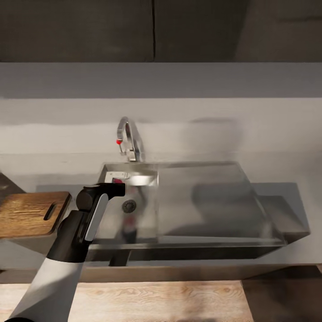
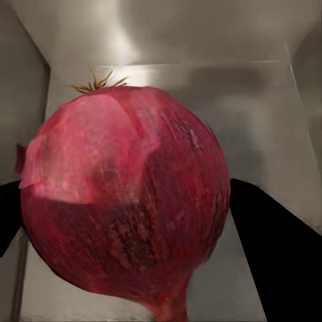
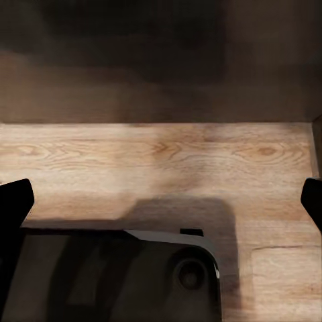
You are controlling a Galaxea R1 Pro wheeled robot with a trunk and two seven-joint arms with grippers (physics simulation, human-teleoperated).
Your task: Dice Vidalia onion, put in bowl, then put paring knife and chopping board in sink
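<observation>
The Vidalia onion (image 2: 127,201), dark red with a dry tuft on top, sits between the two black fingers (image 2: 275,255) of my left gripper (image 1: 115,183), which press on both its sides. That gripper hangs over the left basin of the grey sink (image 1: 201,210), and a sliver of the onion's red (image 1: 117,181) shows under the wrist. The brown chopping board (image 1: 31,213) lies on the countertop (image 1: 53,152) left of the sink. My right gripper (image 3: 164,201) is open, over wooden floor. The paring knife and bowl are out of view.
A chrome faucet (image 1: 129,143) with a red-tipped lever stands behind the basin. The drain (image 1: 129,206) is in the basin floor, the flat drainboard (image 1: 210,197) to its right. In the right wrist view, the dark robot base (image 3: 107,275) lies below.
</observation>
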